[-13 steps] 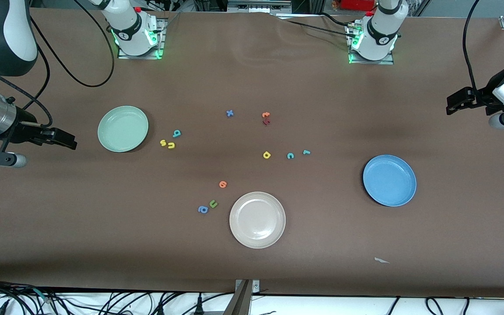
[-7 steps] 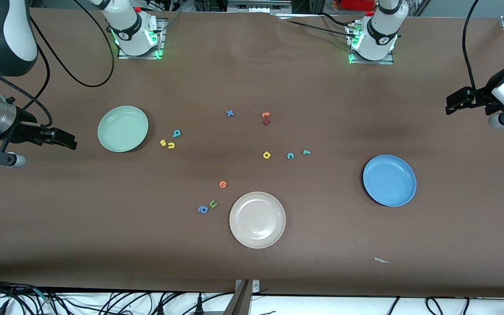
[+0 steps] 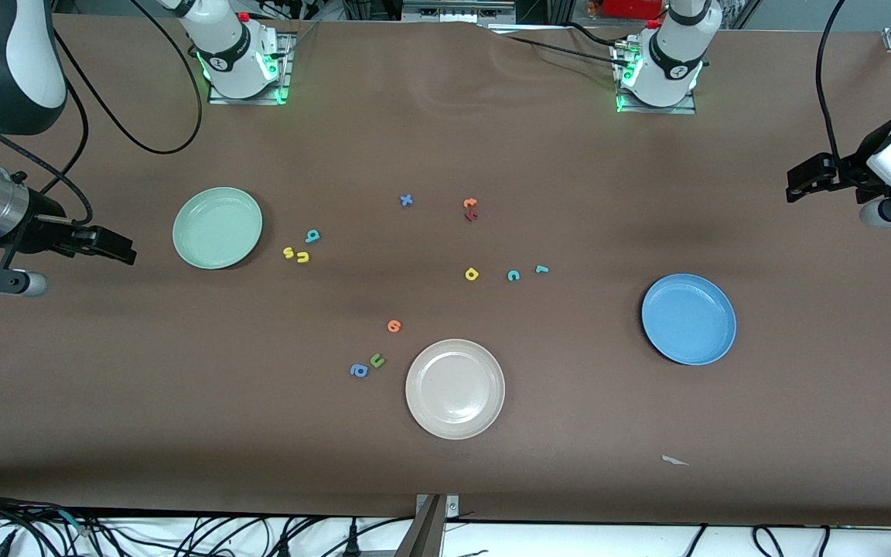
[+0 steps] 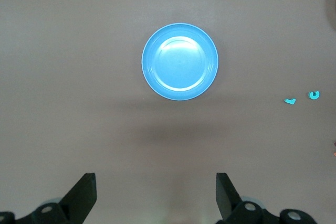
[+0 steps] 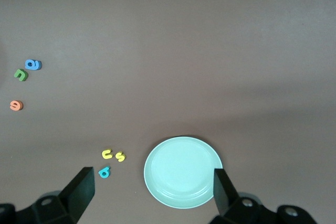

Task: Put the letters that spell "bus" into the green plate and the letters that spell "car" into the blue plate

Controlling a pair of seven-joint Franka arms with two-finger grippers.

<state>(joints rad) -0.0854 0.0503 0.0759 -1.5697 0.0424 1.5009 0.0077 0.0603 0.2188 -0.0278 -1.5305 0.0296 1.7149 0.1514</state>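
Green plate [image 3: 217, 228] sits toward the right arm's end of the table, nothing in it. Teal b [image 3: 312, 236], yellow u [image 3: 302, 257] and yellow s [image 3: 288, 252] lie in a tight cluster just beside it on the tabletop, toward the table's middle; the b is the farthest of the three from the front camera. Right wrist view shows the same trio next to the plate rim.

Blue plate [image 3: 689, 319] sits toward the left arm's end, also holding nothing. Yellow a [image 3: 471, 274], teal c [image 3: 513, 275] and teal r [image 3: 541, 269] form a loose row mid-table, well apart from the blue plate.

Extras: cream-white plate [image 3: 455, 388] nearest the front camera, with blue a [image 3: 359, 370] and green u [image 3: 377, 360] beside it and one orange letter [image 3: 394, 326] a bit farther back. Blue x [image 3: 406, 200] and an orange/dark red pair [image 3: 470, 209] lie farther from the camera; can't read those two shapes reliably.

Right gripper [image 3: 117, 249] hangs over bare table out past the green plate, at the right arm's end, fingers spread wide, holding nothing. Left gripper [image 3: 800, 184] hangs over bare table at the left arm's end, fingers wide apart too, nothing between them. Neither touches a letter or plate.
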